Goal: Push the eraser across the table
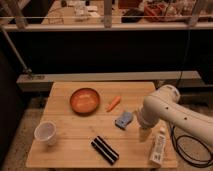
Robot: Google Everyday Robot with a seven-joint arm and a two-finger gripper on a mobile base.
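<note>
The eraser (105,149), a black oblong block with a pale stripe along it, lies at an angle near the front edge of the light wooden table (70,150). My white arm (162,107) reaches in from the right over the table's right side. The gripper (144,133) hangs below it, just right of a blue-grey block and above and to the right of the eraser. It is open, mostly hidden by the arm, and holds nothing. A clear gap separates it from the eraser.
An orange bowl (84,100) and a carrot (114,103) sit at the back of the table. A blue-grey block (124,119) lies mid-right, a white cup (46,133) front left, a white bottle (158,146) front right. A black cable (186,150) trails on the floor at right.
</note>
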